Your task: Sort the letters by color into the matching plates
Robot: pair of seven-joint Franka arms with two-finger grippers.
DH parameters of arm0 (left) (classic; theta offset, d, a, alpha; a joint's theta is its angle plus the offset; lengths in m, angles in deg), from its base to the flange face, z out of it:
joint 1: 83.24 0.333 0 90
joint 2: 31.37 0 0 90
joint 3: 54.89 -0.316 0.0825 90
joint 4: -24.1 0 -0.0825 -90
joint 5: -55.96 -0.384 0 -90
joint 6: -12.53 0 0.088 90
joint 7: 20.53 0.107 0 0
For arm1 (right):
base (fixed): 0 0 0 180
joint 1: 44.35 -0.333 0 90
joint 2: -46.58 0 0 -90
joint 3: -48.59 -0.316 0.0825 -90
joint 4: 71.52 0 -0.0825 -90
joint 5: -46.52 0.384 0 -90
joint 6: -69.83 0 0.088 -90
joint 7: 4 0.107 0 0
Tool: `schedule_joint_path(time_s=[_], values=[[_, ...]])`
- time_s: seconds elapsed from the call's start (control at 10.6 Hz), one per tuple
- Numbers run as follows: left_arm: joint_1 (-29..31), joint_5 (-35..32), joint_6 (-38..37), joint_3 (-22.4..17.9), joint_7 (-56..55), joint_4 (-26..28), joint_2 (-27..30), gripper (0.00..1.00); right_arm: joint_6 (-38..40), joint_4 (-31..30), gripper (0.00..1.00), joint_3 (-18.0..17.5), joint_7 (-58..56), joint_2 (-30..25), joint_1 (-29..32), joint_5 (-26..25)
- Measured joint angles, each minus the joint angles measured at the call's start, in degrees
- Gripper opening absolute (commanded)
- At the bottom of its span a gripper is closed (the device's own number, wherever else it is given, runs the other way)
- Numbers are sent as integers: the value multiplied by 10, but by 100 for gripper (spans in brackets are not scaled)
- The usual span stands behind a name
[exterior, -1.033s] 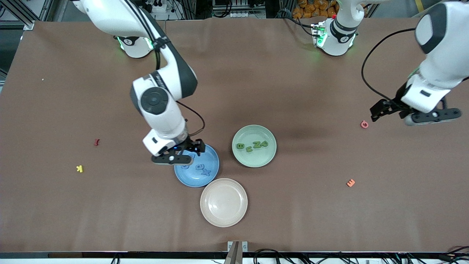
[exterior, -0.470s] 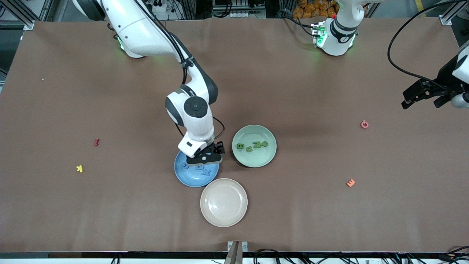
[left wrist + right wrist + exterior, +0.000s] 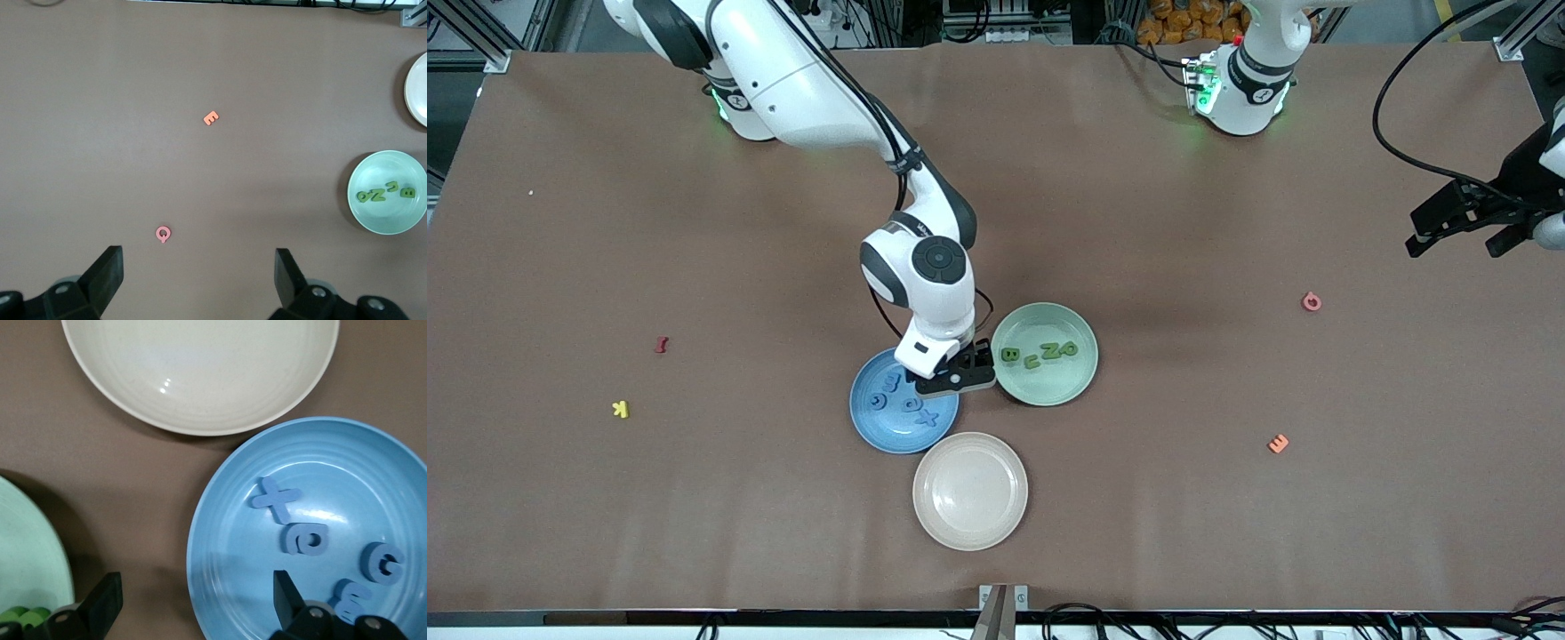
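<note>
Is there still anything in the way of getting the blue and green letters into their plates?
Nothing visible does. All four blue letters already lie in the blue plate, and the four green letters in the green plate. The right gripper hangs open over the gap between those plates, holding nothing.

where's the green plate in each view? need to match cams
Front view: green plate at table centre, beside the blue plate, toward the left arm's end.
Left wrist view: green plate at the picture's right edge, four green letters in it.
Right wrist view: only a sliver of the green plate at the left edge.
Shared landmark: cream plate.
</note>
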Motion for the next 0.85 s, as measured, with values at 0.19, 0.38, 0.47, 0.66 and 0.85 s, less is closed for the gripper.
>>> schedule_joint_path(time_s=[0.19,0.38,0.47,0.66,0.85], values=[[1,0,-4,0,5,0,-1,100,0,7,100,0,0,15,-7,-13],[4,0,-5,0,5,0,-1,100,0,10,69,0,0,22,-10,-24],[6,1,-5,0,6,0,-1,100,0,10,58,0,0,22,-10,-35],[8,2,-7,0,11,0,-1,100,0,11,38,0,0,23,-11,-58],[8,2,-8,0,13,0,-1,100,0,11,35,0,0,25,-12,-69]])
